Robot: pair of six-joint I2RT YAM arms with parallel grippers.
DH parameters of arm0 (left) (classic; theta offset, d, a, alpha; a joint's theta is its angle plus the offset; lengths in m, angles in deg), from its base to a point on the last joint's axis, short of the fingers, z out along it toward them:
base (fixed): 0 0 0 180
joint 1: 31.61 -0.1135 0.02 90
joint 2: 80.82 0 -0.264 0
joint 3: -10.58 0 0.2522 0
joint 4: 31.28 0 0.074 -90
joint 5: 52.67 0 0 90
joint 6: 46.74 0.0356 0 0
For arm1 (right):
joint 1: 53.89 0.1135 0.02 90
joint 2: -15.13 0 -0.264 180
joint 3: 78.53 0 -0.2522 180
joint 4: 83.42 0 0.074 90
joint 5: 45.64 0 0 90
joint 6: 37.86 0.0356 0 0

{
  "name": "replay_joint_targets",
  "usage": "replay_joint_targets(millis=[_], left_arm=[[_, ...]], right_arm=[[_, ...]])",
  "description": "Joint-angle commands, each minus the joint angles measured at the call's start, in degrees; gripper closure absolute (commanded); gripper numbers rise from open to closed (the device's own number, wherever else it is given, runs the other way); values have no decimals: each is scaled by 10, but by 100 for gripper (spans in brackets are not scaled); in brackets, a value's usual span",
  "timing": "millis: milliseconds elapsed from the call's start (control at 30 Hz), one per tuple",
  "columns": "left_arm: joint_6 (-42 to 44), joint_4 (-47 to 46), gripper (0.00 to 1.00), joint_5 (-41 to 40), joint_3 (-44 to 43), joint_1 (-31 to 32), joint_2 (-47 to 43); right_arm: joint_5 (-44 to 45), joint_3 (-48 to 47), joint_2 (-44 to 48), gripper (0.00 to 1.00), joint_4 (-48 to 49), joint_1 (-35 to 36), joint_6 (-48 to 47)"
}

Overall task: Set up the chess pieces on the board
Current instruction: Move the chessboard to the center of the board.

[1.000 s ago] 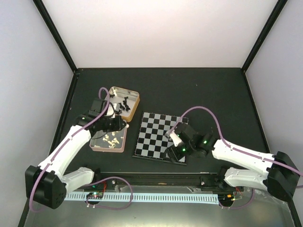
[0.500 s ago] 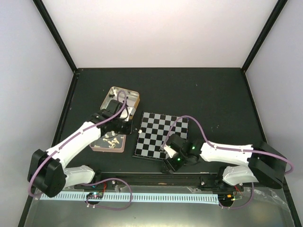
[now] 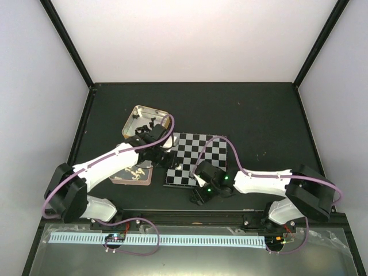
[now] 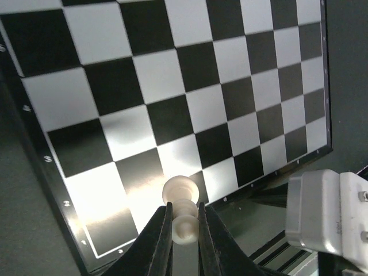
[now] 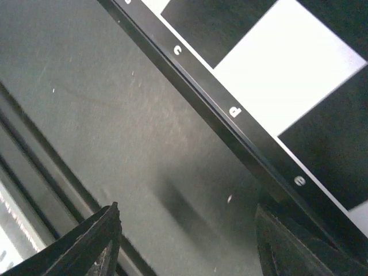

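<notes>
The left gripper (image 4: pixel 184 230) clamped a cream pawn (image 4: pixel 180 198) over the board (image 4: pixel 172 75) at its nine o'clock edge. The right gripper (image 5: pixel 187 221) had its fingers apart. Released high, the pawn could topple.

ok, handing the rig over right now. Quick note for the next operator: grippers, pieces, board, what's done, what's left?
Left gripper: shut on a white pawn, held above the board near its near-left corner.
Right gripper: open, empty, over the table by the board's near edge.
Pieces: white ones in the near tin, black ones in the far tin, both left of the board.
Done: no piece visibly placed.
Left: set this pawn down, then the rest.
</notes>
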Motion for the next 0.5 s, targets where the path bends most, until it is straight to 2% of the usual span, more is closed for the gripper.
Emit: replay_joint_targets(millis=[0, 133, 267, 467], left_arm=[[-22, 20, 98, -24, -42, 28, 34], [-25, 28, 98, -28, -66, 45, 60], [-26, 49, 99, -50, -96, 63, 83], [-58, 87, 98, -129, -139, 108, 136]], right_arm=[[69, -26, -25, 36, 47, -4, 2], [70, -17, -3, 37, 70, -9, -12], [72, 33, 114, 37, 78, -13, -7], [229, 48, 269, 34, -37, -44, 64]])
